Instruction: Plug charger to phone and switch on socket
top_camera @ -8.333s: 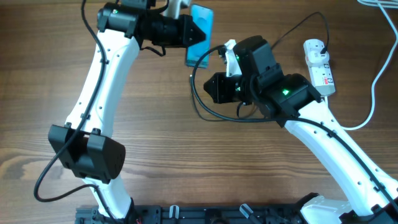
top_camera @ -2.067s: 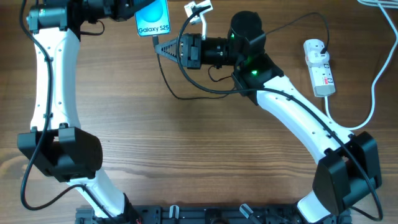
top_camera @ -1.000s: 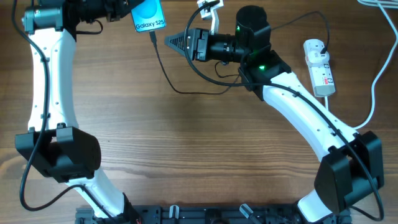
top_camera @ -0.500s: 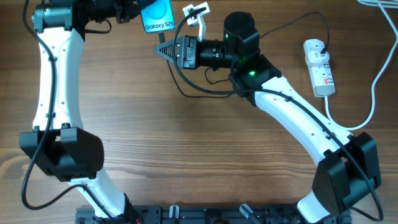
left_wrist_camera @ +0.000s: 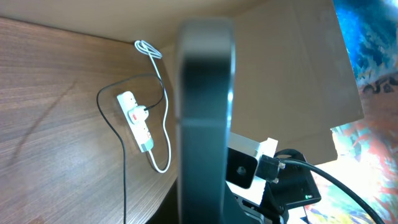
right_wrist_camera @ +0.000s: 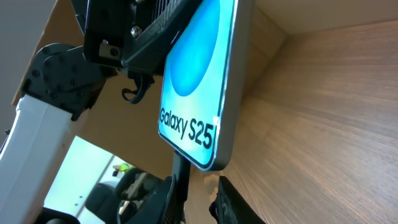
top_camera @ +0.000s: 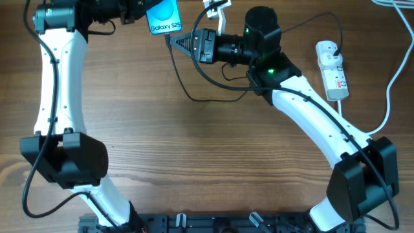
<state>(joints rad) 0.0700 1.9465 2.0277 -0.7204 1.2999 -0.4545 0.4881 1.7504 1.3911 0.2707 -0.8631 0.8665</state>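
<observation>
My left gripper is shut on the phone and holds it raised at the table's far edge, its light blue screen reading "Galaxy S25". In the right wrist view the phone hangs above my right gripper. The charger's black connector sits in the phone's bottom edge, beside one finger and with a gap to the other. My right gripper looks open. The charger cable loops across the table towards the white socket at the right. The left wrist view shows the phone edge-on.
The socket's thick white cord curves off the right edge. The socket also shows in the left wrist view. My right arm crosses the table's right half, and my left arm runs up the left side.
In the last half second my right gripper moved up and slightly right, closer to the phone's bottom edge. The phone has stayed in my left gripper, almost still.
</observation>
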